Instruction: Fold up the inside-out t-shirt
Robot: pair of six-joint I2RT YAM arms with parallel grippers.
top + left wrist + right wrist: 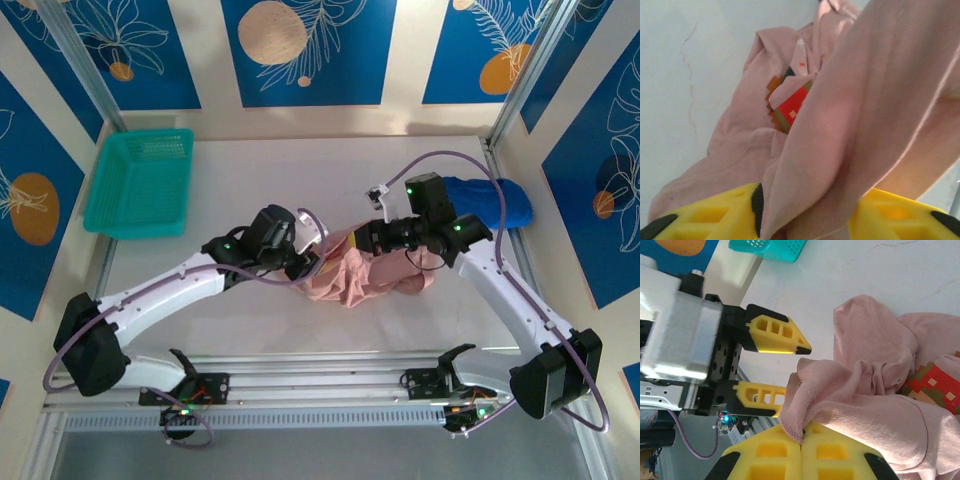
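Left fingers (775, 335): apart, t-shirt (350, 282) cloth running loosely between them (not clamped).
Right fingers (765, 460): pressed together on a fold of it.
Place: bunched mid-surface on the table (250, 170), nearer its near edge.

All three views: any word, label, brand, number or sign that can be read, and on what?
No text can be read.
The pink t-shirt has a pixel-block print in red, green and orange, with no letters.
A small pale patch above it is too blurred to read.
The blue wall panels carry only drawings.
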